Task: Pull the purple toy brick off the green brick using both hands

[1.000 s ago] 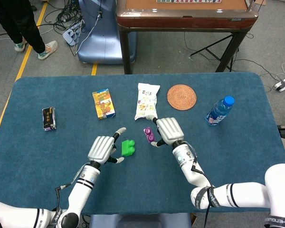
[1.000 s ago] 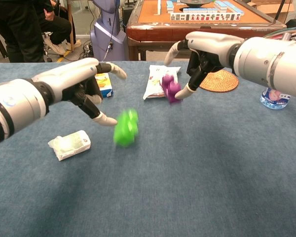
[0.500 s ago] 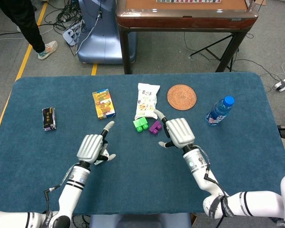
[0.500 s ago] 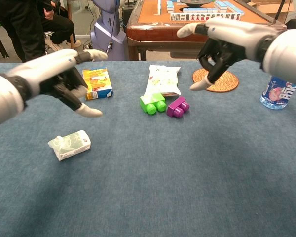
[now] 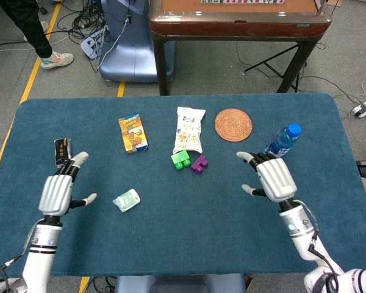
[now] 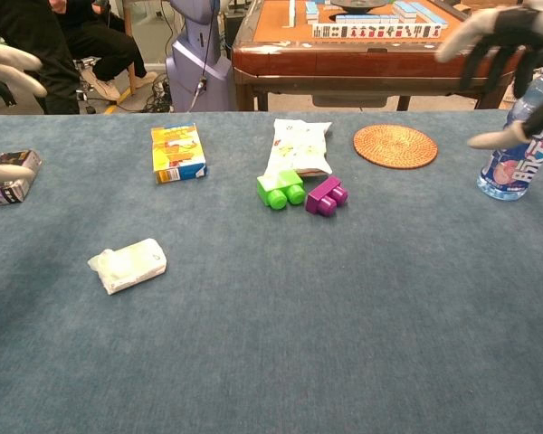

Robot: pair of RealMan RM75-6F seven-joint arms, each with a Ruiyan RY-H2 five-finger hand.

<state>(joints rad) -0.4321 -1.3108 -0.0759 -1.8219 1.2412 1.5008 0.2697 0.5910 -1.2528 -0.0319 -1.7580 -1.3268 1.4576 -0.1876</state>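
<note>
The green brick (image 5: 180, 160) (image 6: 281, 189) and the purple brick (image 5: 199, 163) (image 6: 326, 195) lie apart, side by side, on the blue table just in front of a white snack bag (image 5: 188, 129) (image 6: 298, 147). My left hand (image 5: 59, 191) (image 6: 2, 86) hovers open at the table's left side, far from both bricks, holding nothing. My right hand (image 5: 272, 178) (image 6: 507, 54) is open at the right side, close to a water bottle (image 5: 282, 141) (image 6: 522, 136), and is also empty.
A yellow box (image 5: 132, 133) (image 6: 176, 152), a dark small carton (image 5: 62, 151) (image 6: 11, 177), a crumpled white packet (image 5: 127, 199) (image 6: 128, 264) and a woven coaster (image 5: 233, 124) (image 6: 395, 146) lie on the table. A wooden table (image 5: 238, 18) stands behind.
Both hands let go of the bricks and drew outward, left hand to the far left, right hand to the right by the bottle. The bricks now rest apart on the table.
</note>
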